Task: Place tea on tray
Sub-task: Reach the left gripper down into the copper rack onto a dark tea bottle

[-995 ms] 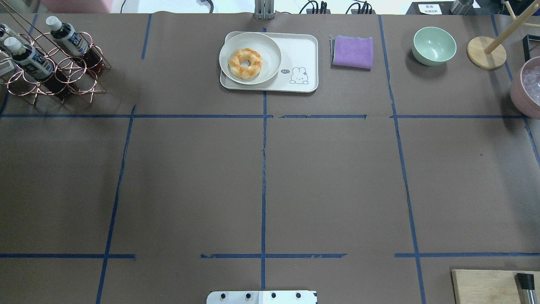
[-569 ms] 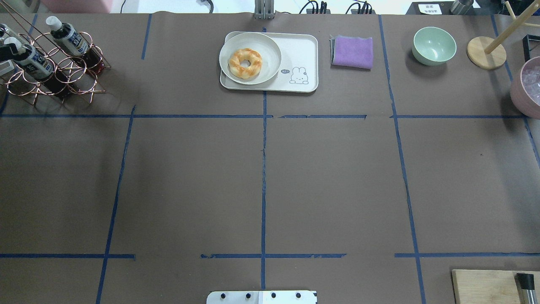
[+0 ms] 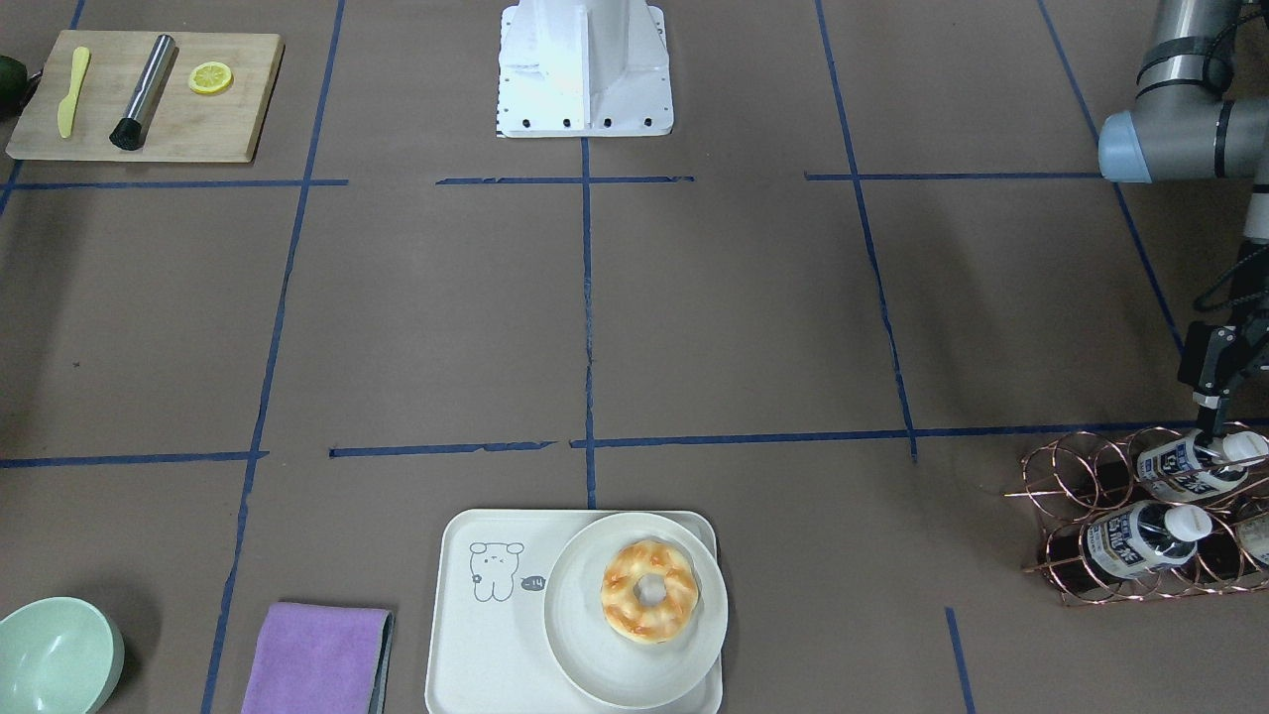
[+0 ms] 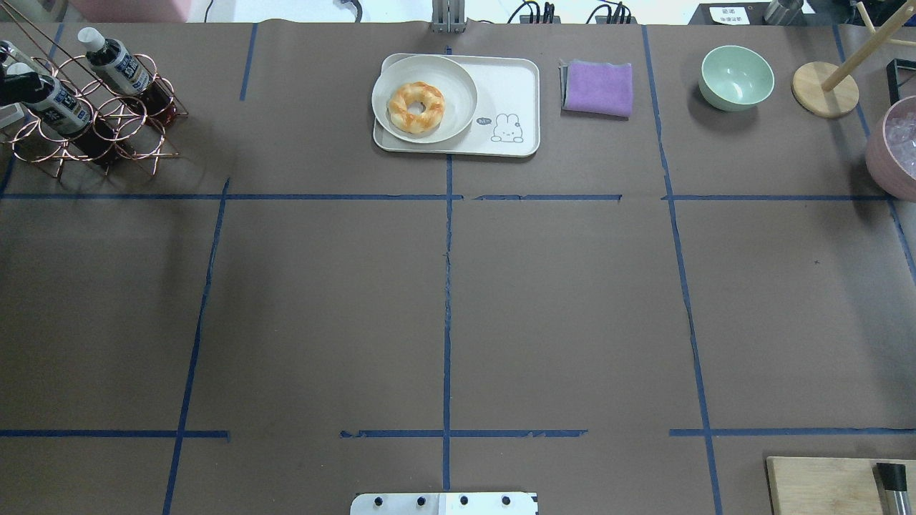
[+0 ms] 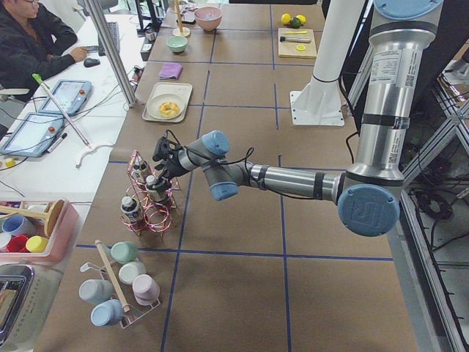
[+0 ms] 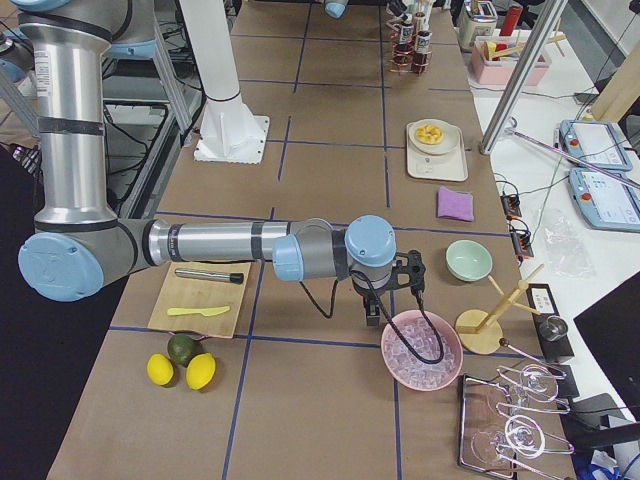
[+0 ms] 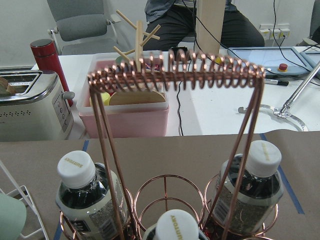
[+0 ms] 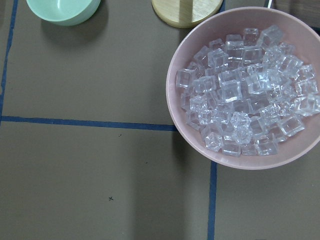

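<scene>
Three dark, white-capped tea bottles (image 4: 61,107) in copper rack (image 4: 143,114) at 10 o'clock | left gripper (image 3: 1210,424) tipped down at one cap (image 3: 1241,448); jaw spacing unreadable | right gripper (image 6: 372,314): wide open over pink ice bowl

Overhead: doughnut (image 4: 416,107) on round plate (image 4: 461,86). Purple cloth (image 4: 598,88) near, at plate's 3 o'clock; mint bowl (image 4: 736,77) further along 3 o'clock. Copper wire rack (image 4: 132,107) well apart at 9 o'clock. Pink bowl (image 8: 260,162) full of ice cubes (image 8: 245,90). Counter (image 4: 322,300) papered brown, blue tape lines.

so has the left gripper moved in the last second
Yes. The left gripper has pushed in from the overhead view's left edge toward the fixed copper rack, reaching the neck of a tea bottle in it.
</scene>
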